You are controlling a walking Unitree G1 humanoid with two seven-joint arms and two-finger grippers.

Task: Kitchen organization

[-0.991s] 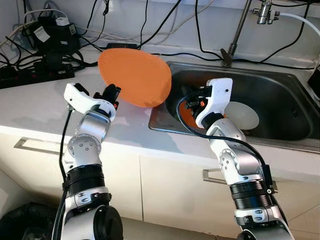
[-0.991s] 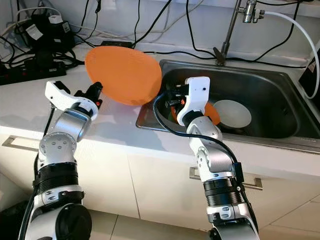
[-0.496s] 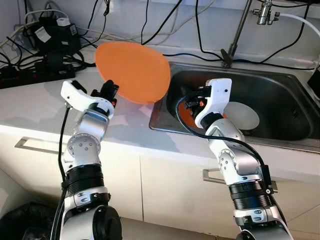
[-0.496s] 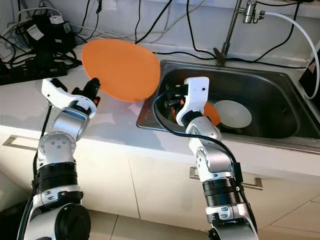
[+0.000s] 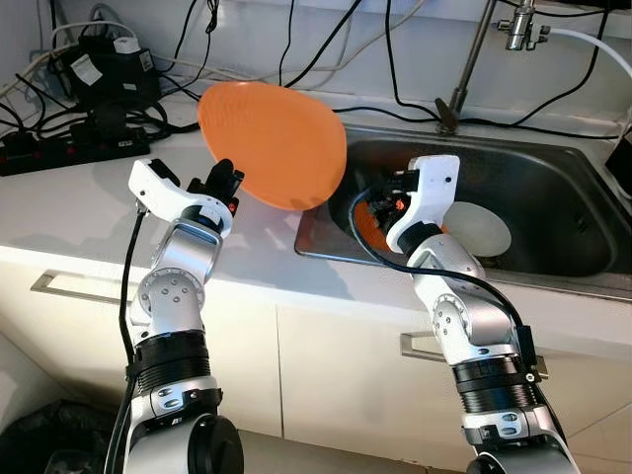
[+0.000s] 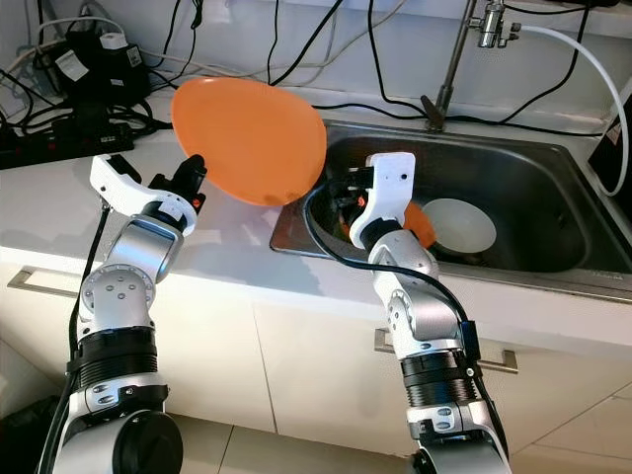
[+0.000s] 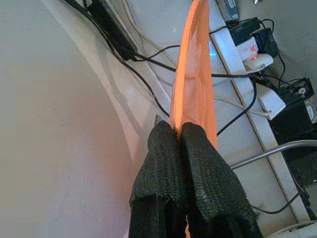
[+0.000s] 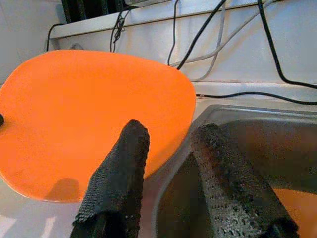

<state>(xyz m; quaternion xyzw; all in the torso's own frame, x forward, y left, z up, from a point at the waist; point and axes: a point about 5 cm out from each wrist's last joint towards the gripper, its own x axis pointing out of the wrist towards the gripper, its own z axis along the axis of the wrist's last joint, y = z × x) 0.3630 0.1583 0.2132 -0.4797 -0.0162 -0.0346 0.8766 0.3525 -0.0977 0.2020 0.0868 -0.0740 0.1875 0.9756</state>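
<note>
My left gripper is pinched tight on the rim of the orange plate, with both black fingers pressed flat against its edge. I hold the plate tilted up on edge in the air above the white counter, its far side reaching over the left rim of the steel sink. My right gripper hangs over the left end of the sink, its two fingers spread apart with nothing between them, pointing toward the plate. In the basin, just beside my right wrist, lies a second orange dish, mostly hidden by my arm, and next to it what looks like a white bowl. Black cables and a power strip crowd the back of the counter at my left, and the tap stands behind the sink.
</note>
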